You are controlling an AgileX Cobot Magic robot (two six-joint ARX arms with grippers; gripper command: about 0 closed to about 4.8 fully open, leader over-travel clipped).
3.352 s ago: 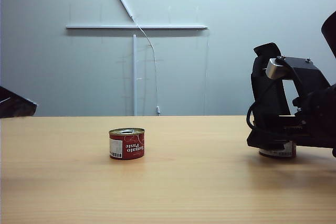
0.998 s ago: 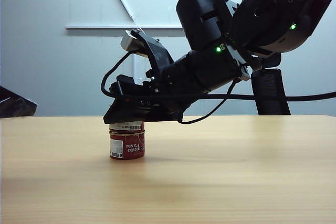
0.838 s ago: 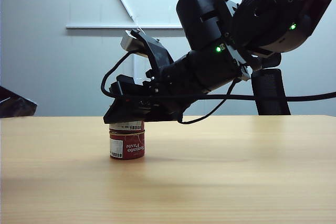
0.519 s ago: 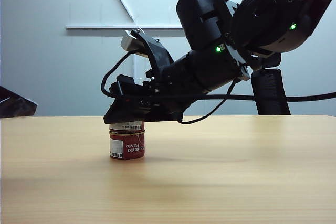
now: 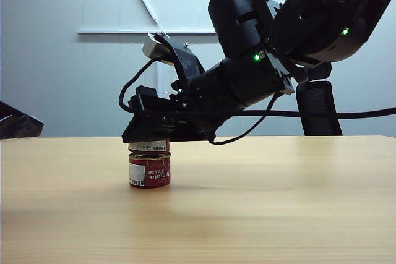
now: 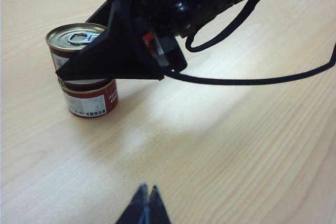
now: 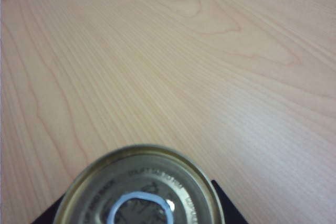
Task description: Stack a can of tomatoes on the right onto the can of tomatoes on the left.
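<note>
Two red tomato cans stand stacked at the left of the table. The lower can point(image 5: 149, 171) point(image 6: 89, 100) rests on the wood, and the upper can point(image 5: 148, 146) point(image 6: 73, 38) sits on its lid. My right gripper point(image 5: 148, 135) has reached across and straddles the upper can, one black finger point(image 6: 118, 51) covering its side. The right wrist view shows this can's lid point(image 7: 139, 182) between the finger tips of the right gripper point(image 7: 137, 205); I cannot see whether the pads press on it. My left gripper point(image 6: 147, 188) is shut and empty, well short of the cans.
The right arm's black body and cables point(image 5: 247, 85) hang over the middle of the wooden table point(image 5: 260, 202). A dark part point(image 5: 18, 122) pokes in at the far left edge. A grey wall with a white rail point(image 5: 161, 31) stands behind.
Earlier the right can stood at the far right under the gripper. Now it sits on the left can. In the last half second the right gripper tipped up slightly; the cans stayed put.
</note>
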